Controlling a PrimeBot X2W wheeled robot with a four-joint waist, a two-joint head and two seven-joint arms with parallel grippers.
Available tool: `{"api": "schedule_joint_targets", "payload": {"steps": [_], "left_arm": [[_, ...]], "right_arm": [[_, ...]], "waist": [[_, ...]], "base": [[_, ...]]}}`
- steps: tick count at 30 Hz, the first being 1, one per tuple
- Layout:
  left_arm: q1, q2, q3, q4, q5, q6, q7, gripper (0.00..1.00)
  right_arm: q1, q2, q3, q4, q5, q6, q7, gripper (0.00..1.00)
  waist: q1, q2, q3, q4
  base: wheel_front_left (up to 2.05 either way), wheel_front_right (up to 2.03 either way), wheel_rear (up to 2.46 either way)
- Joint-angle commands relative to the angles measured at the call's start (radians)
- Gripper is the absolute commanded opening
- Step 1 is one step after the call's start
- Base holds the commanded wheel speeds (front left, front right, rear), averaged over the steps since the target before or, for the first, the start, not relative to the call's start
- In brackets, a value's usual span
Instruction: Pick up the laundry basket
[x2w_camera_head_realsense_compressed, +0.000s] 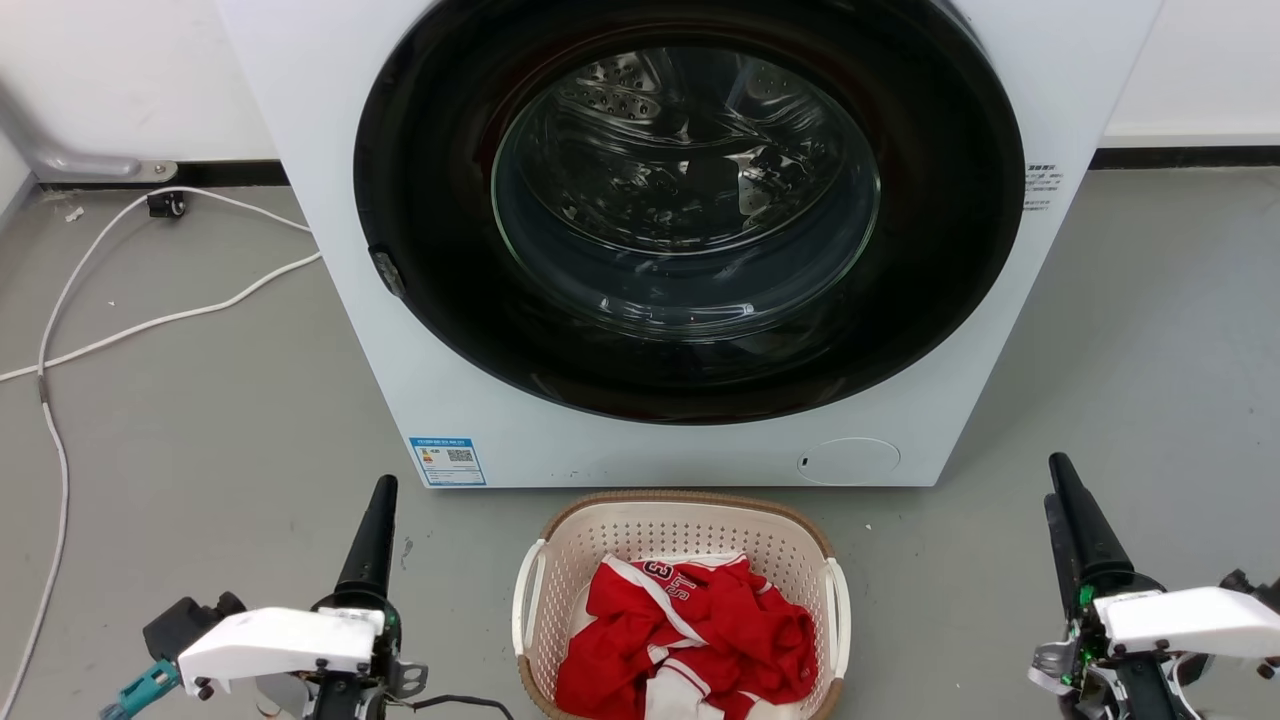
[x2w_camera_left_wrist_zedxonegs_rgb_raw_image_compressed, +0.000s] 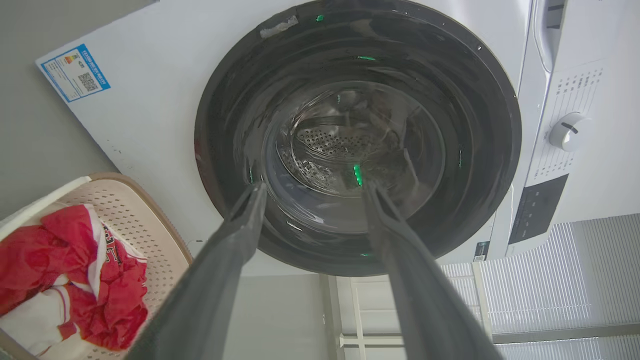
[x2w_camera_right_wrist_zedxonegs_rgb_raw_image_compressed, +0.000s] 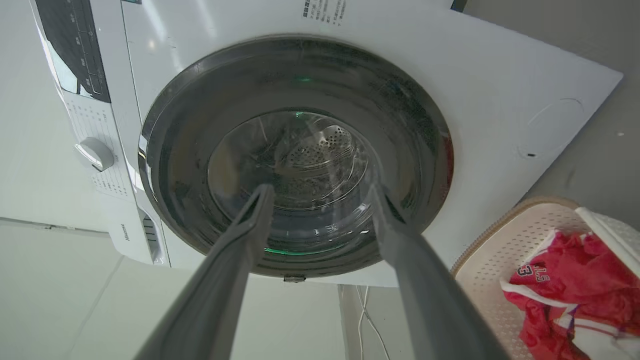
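Grey floor (x2w_camera_head_realsense_compressed: 200, 420) bears cream, brown-rimmed laundry basket (x2w_camera_head_realsense_compressed: 680, 528); left claw (x2w_camera_left_wrist_zedxonegs_rgb_raw_image_compressed: 314, 187), right claw (x2w_camera_right_wrist_zedxonegs_rgb_raw_image_compressed: 320, 189) spread.

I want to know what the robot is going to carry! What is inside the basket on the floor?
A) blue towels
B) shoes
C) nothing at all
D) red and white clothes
D: the laundry basket in front of the washing machine holds crumpled red and white clothes.

"3" on red jersey (x2w_camera_right_wrist_zedxonegs_rgb_raw_image_compressed: 580, 280); QR label (x2w_camera_head_realsense_compressed: 447, 461) on washer (x2w_camera_head_realsense_compressed: 330, 200).
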Motion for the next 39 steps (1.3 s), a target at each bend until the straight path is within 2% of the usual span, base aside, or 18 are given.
{"api": "schedule_joint_targets", "payload": {"steps": [1,7,10,18,28,39], "left_arm": [[-0.029,0.003,-0.007,-0.023,0.039,-0.001,-0.009,1.00],[-0.023,0.003,-0.028,-0.055,0.187,-0.001,-0.033,1.00],[-0.020,0.003,-0.046,-0.067,0.285,0.010,-0.049,1.00],[-0.013,0.003,-0.083,-0.069,0.460,0.032,-0.078,1.00],[-0.017,0.003,-0.122,-0.062,0.629,0.055,-0.111,1.00],[-0.019,0.005,-0.151,-0.058,0.781,0.076,-0.144,1.00]], "right_arm": [[-0.015,-0.007,0.004,-0.024,-0.039,0.000,-0.008,1.00],[-0.010,-0.001,0.011,-0.054,-0.200,0.000,-0.033,1.00],[-0.007,0.000,0.022,-0.066,-0.305,0.000,-0.048,1.00],[-0.005,0.001,0.046,-0.072,-0.508,0.000,-0.077,1.00],[0.002,0.001,0.059,-0.073,-0.729,0.000,-0.097,1.00],[0.013,0.002,0.062,-0.084,-0.897,0.000,-0.110,1.00]], "waist": [[0.0000,0.0000,0.000,0.000],[0.0000,0.0000,0.001,0.000],[0.0000,0.0000,0.001,0.000],[0.0000,0.0000,0.000,0.001],[0.0000,0.0000,0.000,0.005],[0.0000,0.0000,0.000,0.005]], "base": [[0.00,0.00,0.00],[0.00,0.00,0.00],[0.00,0.00,0.00],[0.00,0.00,0.00],[0.00,0.00,0.00],[0.00,0.00,0.00]]}}
